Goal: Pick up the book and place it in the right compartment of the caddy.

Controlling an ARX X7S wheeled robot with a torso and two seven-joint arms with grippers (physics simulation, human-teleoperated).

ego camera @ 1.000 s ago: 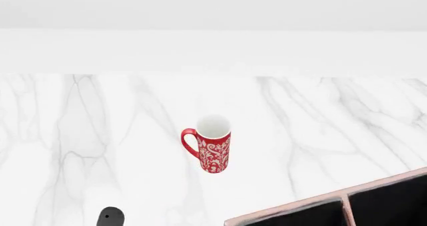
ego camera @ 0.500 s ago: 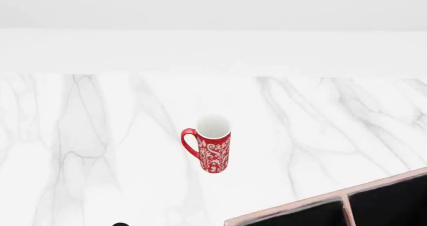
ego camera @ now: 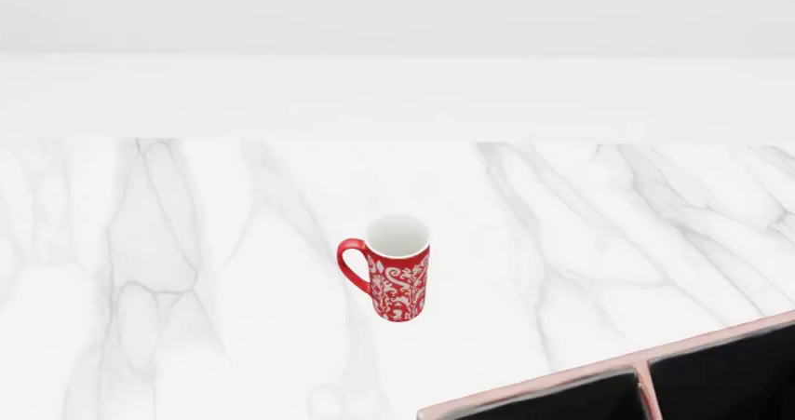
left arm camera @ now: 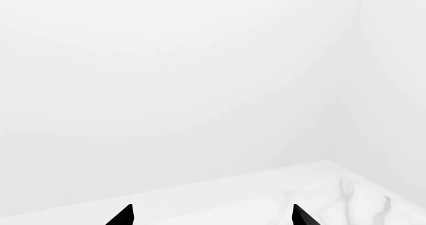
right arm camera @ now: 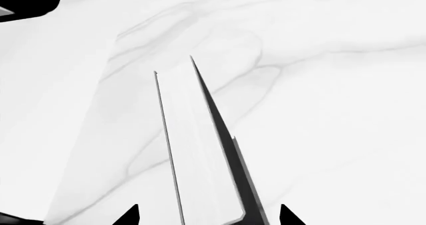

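Book (right arm camera: 199, 150): seen only in the right wrist view, edge-on, white pages between thin black covers, standing up between the two finger tips and resting on the marble counter (right arm camera: 332, 110) below.
Right gripper (right arm camera: 208, 216): only the two black tips show at the picture's edge, one either side of the book's lower end; appears to be open around the book, with a gap between each tip and the book.
Left gripper (left arm camera: 210, 215): two tips well apart, nothing between them, pointing at a bare white wall; fingers spread.
Caddy (ego camera: 621, 383): only a corner shows in the head view, pale rim, one divider, two dark sections; the rest is cut off by the frame.
Mug (ego camera: 387, 278): red patterned, upright on the counter, apart from the caddy.
Book in head view: not visible, nor is either arm.
Risk, wrong section: with so little of the caddy visible, the right compartment cannot be identified from here; a drop judged on this corner may land in a neighbouring section.
Risk, slip: a thin hardcover pinched near one end could pivot or slide out during the carry.
Risk, snag: a tilted book could catch the rim or divider on entry.
Risk, mug: low on my reading, unless the carry swings wide across the counter.
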